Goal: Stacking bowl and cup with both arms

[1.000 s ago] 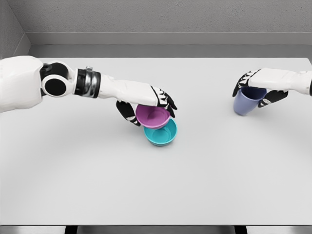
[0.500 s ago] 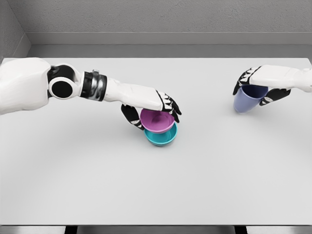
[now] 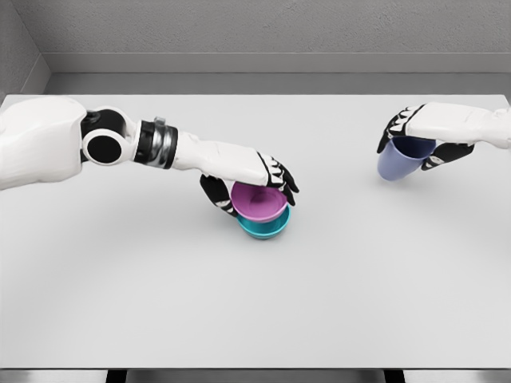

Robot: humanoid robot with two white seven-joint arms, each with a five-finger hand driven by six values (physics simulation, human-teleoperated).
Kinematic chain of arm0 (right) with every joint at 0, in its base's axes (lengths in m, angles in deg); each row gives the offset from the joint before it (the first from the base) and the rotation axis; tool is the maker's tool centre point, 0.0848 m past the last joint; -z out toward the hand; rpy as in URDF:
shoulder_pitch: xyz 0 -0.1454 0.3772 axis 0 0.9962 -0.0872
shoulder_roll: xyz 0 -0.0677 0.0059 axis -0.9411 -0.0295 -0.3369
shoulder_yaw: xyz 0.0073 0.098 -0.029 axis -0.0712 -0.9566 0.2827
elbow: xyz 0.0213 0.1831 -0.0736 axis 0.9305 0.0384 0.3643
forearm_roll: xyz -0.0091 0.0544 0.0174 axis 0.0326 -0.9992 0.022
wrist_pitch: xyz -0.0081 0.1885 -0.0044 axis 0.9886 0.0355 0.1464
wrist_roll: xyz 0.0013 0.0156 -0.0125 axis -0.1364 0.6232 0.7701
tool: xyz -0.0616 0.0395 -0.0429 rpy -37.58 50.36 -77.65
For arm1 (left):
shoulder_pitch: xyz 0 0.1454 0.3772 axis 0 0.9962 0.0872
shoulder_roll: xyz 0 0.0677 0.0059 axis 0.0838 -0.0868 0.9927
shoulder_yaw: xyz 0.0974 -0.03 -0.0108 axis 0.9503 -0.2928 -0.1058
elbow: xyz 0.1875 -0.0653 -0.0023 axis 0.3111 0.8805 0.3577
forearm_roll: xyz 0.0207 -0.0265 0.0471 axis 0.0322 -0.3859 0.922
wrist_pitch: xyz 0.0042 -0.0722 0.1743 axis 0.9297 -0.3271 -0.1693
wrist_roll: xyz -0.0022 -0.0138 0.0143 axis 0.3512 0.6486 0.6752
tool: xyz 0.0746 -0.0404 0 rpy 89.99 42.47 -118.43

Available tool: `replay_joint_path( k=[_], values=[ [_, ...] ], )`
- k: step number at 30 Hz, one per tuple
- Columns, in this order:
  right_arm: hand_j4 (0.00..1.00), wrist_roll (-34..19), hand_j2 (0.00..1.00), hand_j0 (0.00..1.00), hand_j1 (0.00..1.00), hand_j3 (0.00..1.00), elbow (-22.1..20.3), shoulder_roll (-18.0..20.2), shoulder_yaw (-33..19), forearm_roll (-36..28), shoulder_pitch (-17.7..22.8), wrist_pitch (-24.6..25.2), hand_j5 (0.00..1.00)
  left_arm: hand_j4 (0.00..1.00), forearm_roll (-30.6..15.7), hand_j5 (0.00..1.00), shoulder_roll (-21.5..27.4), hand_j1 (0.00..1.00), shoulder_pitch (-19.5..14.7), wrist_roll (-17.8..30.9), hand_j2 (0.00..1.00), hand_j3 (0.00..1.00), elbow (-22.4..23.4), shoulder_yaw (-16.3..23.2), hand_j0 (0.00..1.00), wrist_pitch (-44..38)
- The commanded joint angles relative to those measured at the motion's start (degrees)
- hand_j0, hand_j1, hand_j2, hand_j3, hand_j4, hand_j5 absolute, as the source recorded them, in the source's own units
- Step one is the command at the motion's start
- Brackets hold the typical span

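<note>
A teal bowl [image 3: 268, 229] sits on the white table [image 3: 255, 303] near the middle. A purple bowl [image 3: 257, 201] rests tilted in its mouth, and my left hand [image 3: 249, 187] is shut on the purple bowl's rim, thumb at the near left, fingers over the far edge. At the far right my right hand [image 3: 415, 137] is shut on a blue cup [image 3: 398, 161], which hangs tilted a little above the table.
Beyond the table's back edge is a strip of grey floor, then a grey wall [image 3: 255, 32]. The left arm [image 3: 96, 144] stretches across the left half of the table.
The left hand has lowered the purple bowl down into the teal bowl. The right hand has lifted the blue cup slightly and shifted it a bit left.
</note>
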Motion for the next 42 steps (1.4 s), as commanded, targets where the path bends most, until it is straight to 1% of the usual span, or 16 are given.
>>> replay_joint_path(
  k=[1, 4, 9, 20, 29, 30, 31, 32, 33, 42],
  values=[
    [0.66, 0.04, 0.66, 0.66, 0.66, 0.66, -0.77, 0.12, -0.09, -0.44, 0.0, 0.13, 0.66, 0.78, -0.43, 0.78, -0.11, 0.78, 0.0, -0.05, 0.78, 0.78, -0.03, 0.34, 0.78, -0.08],
    [0.66, 0.13, 0.66, 0.66, 0.66, 0.66, -1.83, 0.74, -0.09, -0.44, -0.09, 0.13, 0.66, 0.78, -0.51, 0.78, -0.11, 0.78, 0.0, -0.05, 0.78, 0.78, -0.03, 0.34, 0.78, -0.08],
    [0.66, 0.57, 0.66, 0.66, 0.66, 0.66, -3.15, 0.74, -0.09, -0.53, -0.53, 0.13, 0.66, 0.78, -0.51, 0.78, -0.2, 0.78, 0.0, -0.14, 0.78, 0.78, 0.15, 0.43, 0.78, -0.08],
    [0.66, 0.92, 0.66, 0.66, 0.66, 0.66, -4.2, 0.74, -0.09, -0.61, -1.23, 0.13, 0.66, 0.78, -0.6, 0.78, -0.99, 0.78, 0.0, -0.23, 0.78, 0.78, 0.5, 0.52, 0.78, -0.08],
    [0.66, 1.8, 0.66, 0.66, 0.66, 0.66, -4.55, 0.65, -0.09, -0.61, -1.67, 0.13, 0.66, 0.8, -0.6, 0.8, -0.99, 0.8, 0.0, -0.23, 0.8, 0.8, 0.5, 0.52, 0.8, -0.08],
    [0.66, 1.8, 0.66, 0.66, 0.66, 0.66, -4.73, 0.65, -0.09, -0.61, -1.76, 0.13, 0.66, 0.85, -0.6, 0.85, -0.99, 0.85, 0.0, -0.23, 0.85, 0.85, 0.5, 0.52, 0.85, -0.08],
    [0.66, 1.8, 0.66, 0.66, 0.66, 0.66, -4.82, 0.65, -0.09, -0.61, -1.76, 0.13, 0.66, 0.87, -0.6, 0.87, -0.99, 0.87, 0.0, -0.23, 0.87, 0.87, 0.5, 0.52, 0.87, -0.08],
    [0.66, 1.8, 0.66, 0.66, 0.66, 0.66, -4.82, 0.65, -0.09, -0.61, -1.76, 0.13, 0.66, 0.95, -0.6, 0.95, -0.99, 0.95, 0.0, -0.32, 0.95, 0.95, 0.5, 0.52, 0.95, -0.08],
    [0.66, 1.8, 0.66, 0.66, 0.66, 0.66, -5.43, 0.74, -0.09, -0.61, -1.76, 0.13, 0.66, 1.0, -0.6, 1.0, -0.99, 1.0, 0.0, -0.32, 1.0, 1.0, 0.5, 0.52, 1.0, -0.08],
    [0.66, 1.8, 0.66, 0.66, 0.66, 0.66, -6.75, 0.21, -0.09, -0.61, -1.76, 0.13, 0.66, 1.0, -0.6, 1.0, -0.99, 1.0, 0.09, -0.41, 1.0, 1.0, 0.5, 0.52, 1.0, -0.08]
  ],
)
